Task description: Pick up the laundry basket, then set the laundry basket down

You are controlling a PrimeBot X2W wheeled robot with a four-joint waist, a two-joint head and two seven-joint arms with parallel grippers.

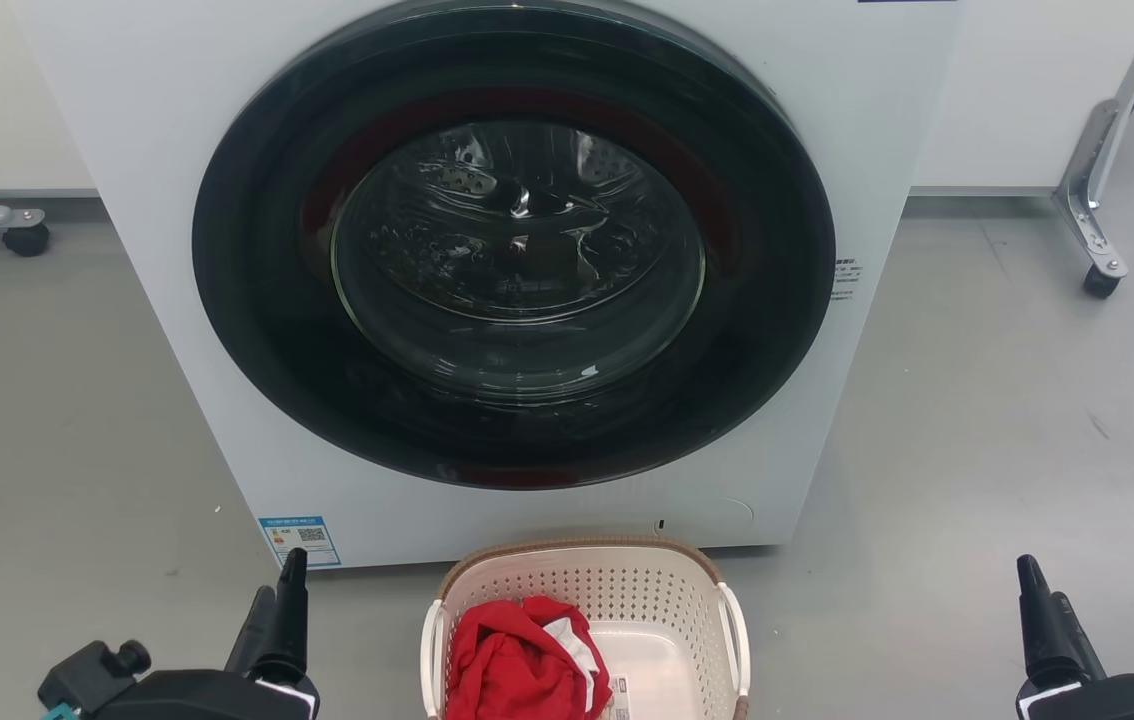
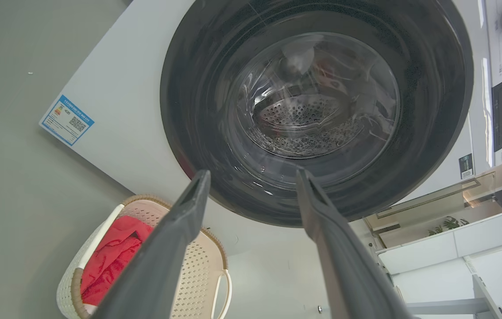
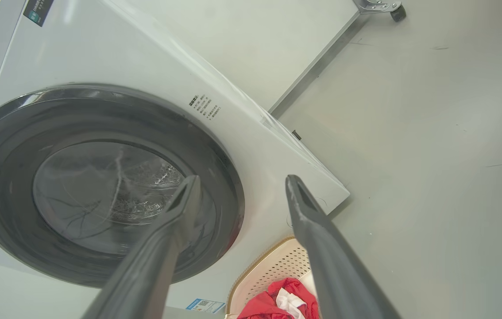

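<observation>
The cream laundry basket (image 1: 627,590) with a brown rim and white side handles stands on the grey floor right in front of the washing machine, at the bottom middle of the head view. A red garment (image 1: 512,660) with a bit of white lies in it. My left gripper (image 1: 279,600) hovers to the basket's left, open and empty. My right gripper (image 1: 1042,600) hovers well to its right, open and empty. The left wrist view shows the basket (image 2: 198,274) at lower left behind the left gripper (image 2: 253,177). In the right wrist view the basket (image 3: 277,266) sits below the right gripper (image 3: 240,184).
A white front-loading washing machine (image 1: 167,110) with a shut round dark door (image 1: 517,250) stands directly behind the basket. Wheeled metal frame legs stand at the far right (image 1: 1092,230) and far left (image 1: 22,235). Grey floor (image 1: 977,420) spreads on both sides.
</observation>
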